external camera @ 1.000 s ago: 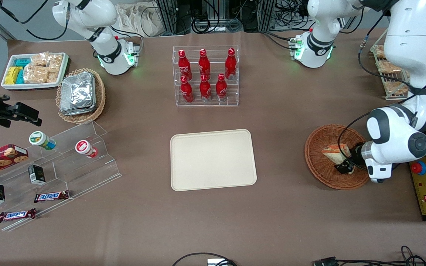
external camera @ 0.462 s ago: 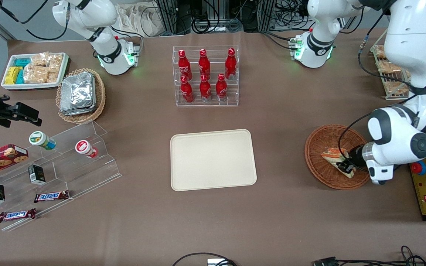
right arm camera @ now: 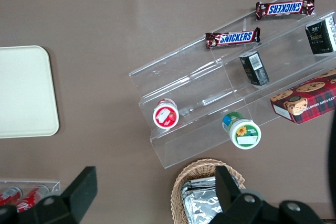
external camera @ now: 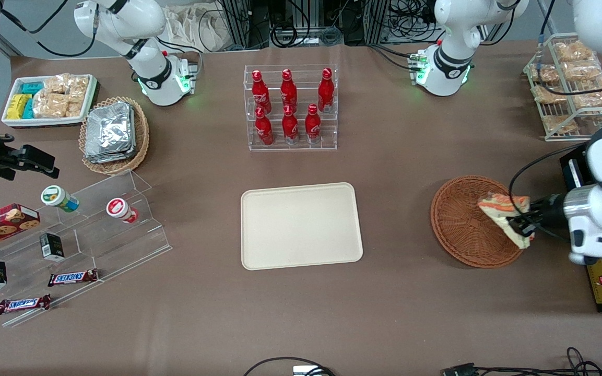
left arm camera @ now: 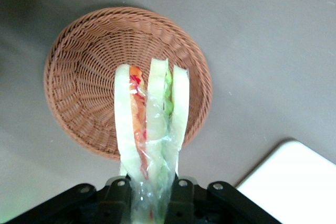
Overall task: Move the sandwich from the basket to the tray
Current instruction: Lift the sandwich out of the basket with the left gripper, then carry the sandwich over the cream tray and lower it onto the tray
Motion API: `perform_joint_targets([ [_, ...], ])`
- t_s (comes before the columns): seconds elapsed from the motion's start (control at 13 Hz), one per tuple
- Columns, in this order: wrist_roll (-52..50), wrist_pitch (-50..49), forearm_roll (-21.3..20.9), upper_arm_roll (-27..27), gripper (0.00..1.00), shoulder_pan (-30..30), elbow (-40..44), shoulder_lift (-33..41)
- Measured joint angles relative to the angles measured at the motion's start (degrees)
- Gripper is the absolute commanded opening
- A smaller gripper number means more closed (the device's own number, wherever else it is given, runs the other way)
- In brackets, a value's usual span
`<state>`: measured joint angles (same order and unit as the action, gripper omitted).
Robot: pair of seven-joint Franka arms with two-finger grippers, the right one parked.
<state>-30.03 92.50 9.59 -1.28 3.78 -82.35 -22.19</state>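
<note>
above the basket's [external camera: 462, 230] rim, at the right of the front frame, the wrapped sandwich [external camera: 504, 214] is held clear of the wicker, clamped at its narrow end by the gripper [external camera: 521, 223], whose fingers are closed tight on the wrapper. the cream tray [external camera: 301, 225] is seen at centre frame, well apart. two bars marked "snickers" [external camera: 72, 277] lie at lower left, and red coca-cola bottles [external camera: 289, 107] stand in a clear rack at upper centre.

We note the gripper [external camera: 521, 225] clamped on the sandwich [external camera: 504, 215], raised above the basket [external camera: 462, 230] rim; tray [external camera: 301, 225] well apart.
</note>
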Motion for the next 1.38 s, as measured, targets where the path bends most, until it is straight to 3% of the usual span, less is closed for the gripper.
perform_joint_targets([
  [0.23, 6.46, -6.23, -0.88, -1.2, 0.0, -4.08, 6.61, 0.23],
  [0.62, 3.67, -4.91, -1.48, -1.59, 0.0, -16.75, 7.11, -2.44],
  [1.38, -8.19, 18.46, -1.59, -1.59, 0.0, -33.89, 6.67, -19.93],
])
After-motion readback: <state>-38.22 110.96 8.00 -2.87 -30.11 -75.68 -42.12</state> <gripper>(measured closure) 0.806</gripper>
